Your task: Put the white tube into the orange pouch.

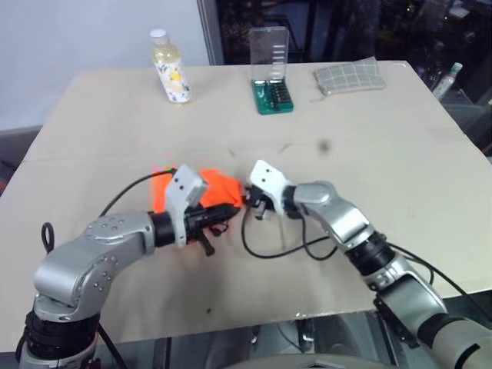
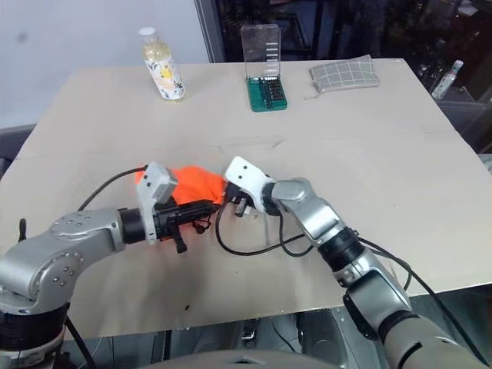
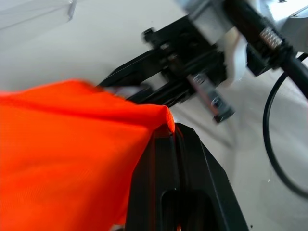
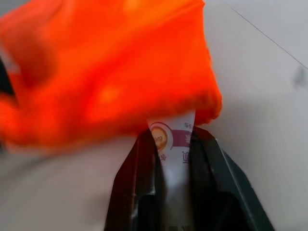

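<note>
Because the bright orange fabric pouch (image 1: 211,188) must stay up off the bench (image 1: 384,146) with its mouth offered, my left hand (image 1: 223,209) is clamped shut on its edge, forearm low, pointing right. My right hand (image 4: 174,144), reaching leftward across, grips the small white soft squeeze tube (image 4: 172,139) between barely parted fingers, its tip just entering the pouch

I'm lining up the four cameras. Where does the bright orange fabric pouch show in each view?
Left eye view: bright orange fabric pouch, centre-left, between both grippers.
Right eye view: centre-left, held off the table.
Left wrist view: lower left, pinched by the left gripper.
Right wrist view: upper half, above the white tube in the right gripper.
Shared landmark: the pouch's edge at the grippers.
</note>
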Motion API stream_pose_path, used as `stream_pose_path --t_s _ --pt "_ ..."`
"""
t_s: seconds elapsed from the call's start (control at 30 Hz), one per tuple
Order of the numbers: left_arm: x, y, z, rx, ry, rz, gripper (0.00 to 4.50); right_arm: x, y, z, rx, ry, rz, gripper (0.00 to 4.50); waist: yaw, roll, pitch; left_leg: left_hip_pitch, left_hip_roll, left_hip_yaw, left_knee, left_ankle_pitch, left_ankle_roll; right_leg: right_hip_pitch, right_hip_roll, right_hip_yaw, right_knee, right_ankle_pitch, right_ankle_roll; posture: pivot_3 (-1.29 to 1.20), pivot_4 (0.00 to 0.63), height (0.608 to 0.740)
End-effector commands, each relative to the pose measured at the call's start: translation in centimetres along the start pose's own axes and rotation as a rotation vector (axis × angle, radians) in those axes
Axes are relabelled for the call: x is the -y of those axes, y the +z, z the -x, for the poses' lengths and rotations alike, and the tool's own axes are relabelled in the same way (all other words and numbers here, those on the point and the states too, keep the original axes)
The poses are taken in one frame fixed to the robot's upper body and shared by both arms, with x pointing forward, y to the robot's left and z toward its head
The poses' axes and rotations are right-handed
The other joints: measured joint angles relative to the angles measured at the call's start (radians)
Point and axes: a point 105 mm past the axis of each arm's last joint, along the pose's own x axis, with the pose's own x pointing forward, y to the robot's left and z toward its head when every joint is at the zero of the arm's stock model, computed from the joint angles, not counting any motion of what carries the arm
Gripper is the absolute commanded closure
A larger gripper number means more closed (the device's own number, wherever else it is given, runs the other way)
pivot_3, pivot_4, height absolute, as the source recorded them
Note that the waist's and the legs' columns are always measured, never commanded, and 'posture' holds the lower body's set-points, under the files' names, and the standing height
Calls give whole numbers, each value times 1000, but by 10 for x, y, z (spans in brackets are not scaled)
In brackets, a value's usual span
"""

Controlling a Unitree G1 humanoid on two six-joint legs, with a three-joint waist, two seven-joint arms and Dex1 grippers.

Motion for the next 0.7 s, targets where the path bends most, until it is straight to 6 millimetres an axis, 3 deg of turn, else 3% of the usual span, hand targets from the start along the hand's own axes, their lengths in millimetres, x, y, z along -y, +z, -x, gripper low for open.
stream_pose_path --t_s 0.03,0.17,0.33,0.43,0.53,0.7 --pt "1 7 -5 43 -23 -38 4500 -4 25 -5 86 44 74 2028 0 0 0 0 0 0 0 0 0 0 0 0 0 0 0 0 150 740" --pt "-6 10 -5 66 -16 -20 4500 -1 25 1 117 31 99 48 0 0 0 0 -1 0 0 0 0 -1 -1 0 -1 0 0 0 150 740" --pt "-21 19 -2 135 -5 41 4500 13 18 47 135 -50 133 48 8 0 0 -1 -1 -1 0 0 0 -1 0 -1 0 0 1 0 150 740" --pt "-23 17 -2 123 -1 32 4500 13 9 61 102 -68 118 48 3 0 0 -1 -1 0 0 0 0 -1 -1 0 0 0 1 0 150 740" --pt "-22 13 -5 102 -19 11 4500 7 -12 61 41 -65 89 48 -1 0 0 0 1 1 -1 0 0 -1 1 1 0 0 1 0 150 740" --pt "-23 17 -6 102 -18 -6 4500 3 -28 44 -10 -68 59 48 0 0 0 0 3 3 -1 0 0 -1 2 2 0 0 0 0 150 740"
